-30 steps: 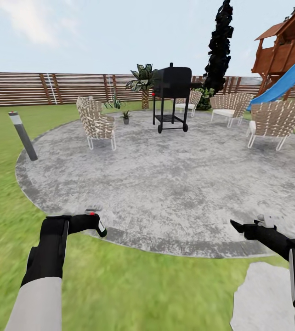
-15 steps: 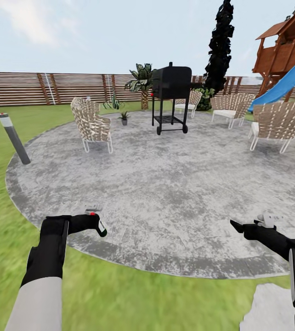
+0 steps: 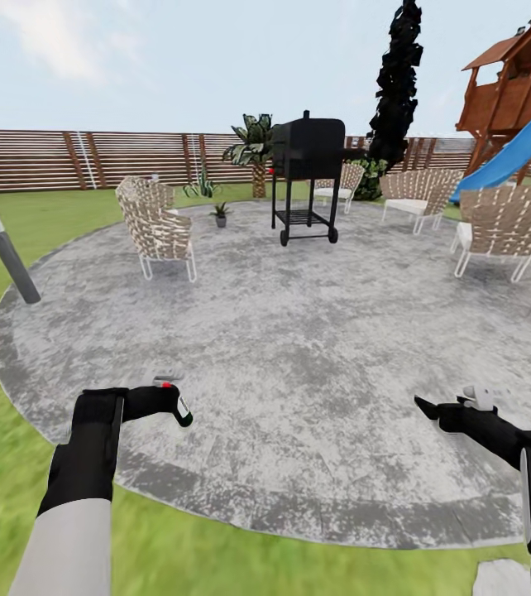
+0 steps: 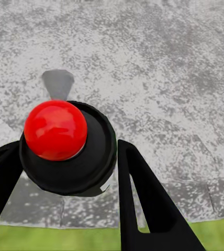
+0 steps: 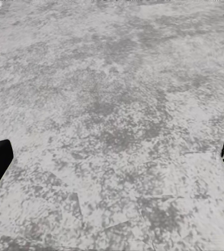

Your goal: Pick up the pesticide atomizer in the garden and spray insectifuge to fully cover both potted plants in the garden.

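The pesticide atomizer [image 3: 179, 407] sits pinched in our left gripper [image 3: 170, 406], low at the near left above the edge of the round grey paving [image 3: 298, 331]; in the left wrist view its red button top [image 4: 55, 129] faces us, with a black finger [image 4: 143, 198] against each side of the dark bottle. Our right gripper [image 5: 112, 157] hangs at the near right, fingers spread wide with only paving between them — nothing held. Far across the paving, one potted plant [image 3: 221, 213] stands in its little grey pot, just right of a wicker chair [image 3: 155, 228] and left of the black grill [image 3: 307, 170]. A grey bollard [image 3: 6, 255] leans at the left edge, just inside the rim of the paving. The brown slat fence [image 3: 92, 157] closes the far side — a blue slide [image 3: 509, 149] shows at far right.
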Robot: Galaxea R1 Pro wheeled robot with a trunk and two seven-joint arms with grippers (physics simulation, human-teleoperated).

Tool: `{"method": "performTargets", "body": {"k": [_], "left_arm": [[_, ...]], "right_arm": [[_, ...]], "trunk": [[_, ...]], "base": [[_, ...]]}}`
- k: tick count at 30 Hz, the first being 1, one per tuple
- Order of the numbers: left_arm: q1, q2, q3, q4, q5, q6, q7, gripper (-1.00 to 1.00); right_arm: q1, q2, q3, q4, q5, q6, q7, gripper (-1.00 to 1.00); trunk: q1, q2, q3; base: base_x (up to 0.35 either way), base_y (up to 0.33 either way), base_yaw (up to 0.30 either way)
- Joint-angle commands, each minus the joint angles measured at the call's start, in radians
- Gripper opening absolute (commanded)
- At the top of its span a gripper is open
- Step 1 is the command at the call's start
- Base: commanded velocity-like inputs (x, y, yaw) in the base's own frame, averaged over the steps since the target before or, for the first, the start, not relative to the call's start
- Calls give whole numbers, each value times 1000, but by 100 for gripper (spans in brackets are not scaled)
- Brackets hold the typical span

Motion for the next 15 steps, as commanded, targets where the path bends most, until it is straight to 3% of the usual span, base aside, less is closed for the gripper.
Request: {"method": "performTargets", "body": {"k": [1, 15], "left_arm": [[-1, -1, 3, -1, -9, 3, -10, -100], [-1, -1, 3, -1, -9, 3, -10, -100]], "right_arm": [[-1, 0, -1, -1, 10, 2, 10, 100], [-1, -1, -2, -1, 10, 2, 10, 100]], "trunk": [[0, 0, -1], [0, 0, 4]], "base": [[332, -78, 0], [332, -77, 59]]}}
